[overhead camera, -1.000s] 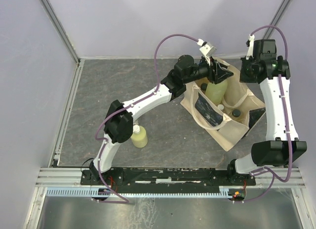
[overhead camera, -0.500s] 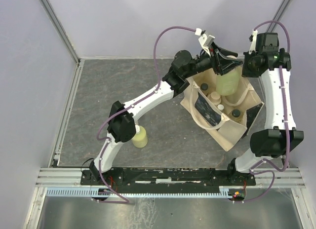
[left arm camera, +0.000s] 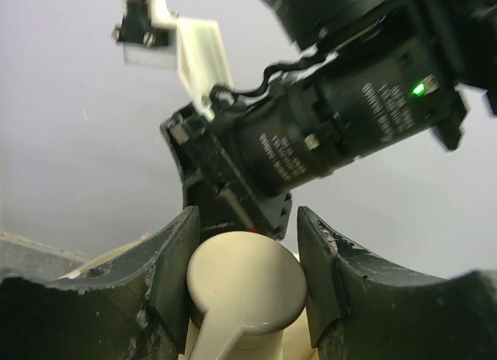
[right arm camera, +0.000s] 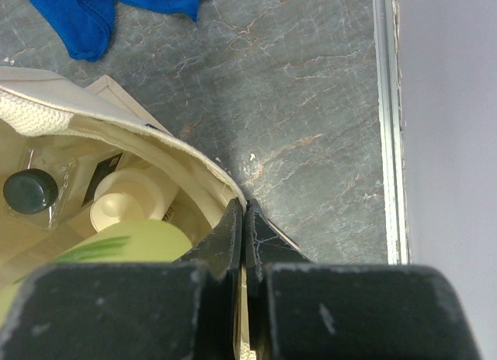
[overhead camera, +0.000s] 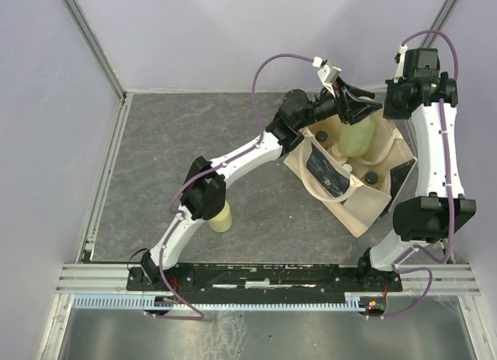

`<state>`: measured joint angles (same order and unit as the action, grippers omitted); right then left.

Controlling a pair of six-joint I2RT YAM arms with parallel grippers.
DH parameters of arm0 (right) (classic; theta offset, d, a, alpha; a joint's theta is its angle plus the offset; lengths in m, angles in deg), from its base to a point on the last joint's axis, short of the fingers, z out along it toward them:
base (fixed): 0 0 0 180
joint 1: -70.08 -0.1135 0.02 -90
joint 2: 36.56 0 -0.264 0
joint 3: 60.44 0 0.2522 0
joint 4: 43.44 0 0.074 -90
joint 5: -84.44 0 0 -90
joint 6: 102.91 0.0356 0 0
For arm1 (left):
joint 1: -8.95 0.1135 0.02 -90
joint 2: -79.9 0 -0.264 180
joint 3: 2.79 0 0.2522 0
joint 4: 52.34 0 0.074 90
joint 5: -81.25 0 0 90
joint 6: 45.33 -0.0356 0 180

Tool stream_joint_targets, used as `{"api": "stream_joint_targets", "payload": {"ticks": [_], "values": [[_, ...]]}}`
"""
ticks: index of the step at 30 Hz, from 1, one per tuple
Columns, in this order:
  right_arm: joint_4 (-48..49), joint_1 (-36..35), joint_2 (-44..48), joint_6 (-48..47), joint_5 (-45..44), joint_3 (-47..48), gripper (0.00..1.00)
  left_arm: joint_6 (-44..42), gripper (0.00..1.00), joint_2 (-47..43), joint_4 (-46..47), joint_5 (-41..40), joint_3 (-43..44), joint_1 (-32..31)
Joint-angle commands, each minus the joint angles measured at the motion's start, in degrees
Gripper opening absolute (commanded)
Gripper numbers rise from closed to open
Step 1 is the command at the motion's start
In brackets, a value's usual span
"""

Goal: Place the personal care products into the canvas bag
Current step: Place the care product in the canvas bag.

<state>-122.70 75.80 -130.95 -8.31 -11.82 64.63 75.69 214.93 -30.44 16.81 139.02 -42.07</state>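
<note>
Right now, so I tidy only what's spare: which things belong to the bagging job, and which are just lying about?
Job: canvas bag; held yellow-green bottle; yellow-green bottle on the table; black-capped bottle in the bag.
Lying about: blue cloth.

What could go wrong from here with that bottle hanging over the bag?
The left gripper holds the yellow-green bottle only by its pale cap, so it might swing or slip and miss the canvas bag. The right gripper, pinching the bag's rim, sits close to the left one; they could bump. The left elbow is close to the second bottle and might topple it.
</note>
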Motion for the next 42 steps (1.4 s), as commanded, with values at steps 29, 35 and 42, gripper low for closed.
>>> {"api": "stream_joint_targets", "payload": {"ticks": [29,35,42], "values": [[1.7,0.5,3.9,0.3,-2.7,-1.8,0.00,-0.4,0.03,3.8,8.2,-12.0,4.8,5.8],[1.3,0.5,4.2,0.2,-3.1,-2.2,0.00,1.3,0.03,1.5,10.3,-9.6,-1.2,5.6],[1.3,0.5,4.1,0.3,-2.3,-2.5,0.00,2.0,0.03,-3.0,11.8,-4.0,-8.7,4.8]]}}
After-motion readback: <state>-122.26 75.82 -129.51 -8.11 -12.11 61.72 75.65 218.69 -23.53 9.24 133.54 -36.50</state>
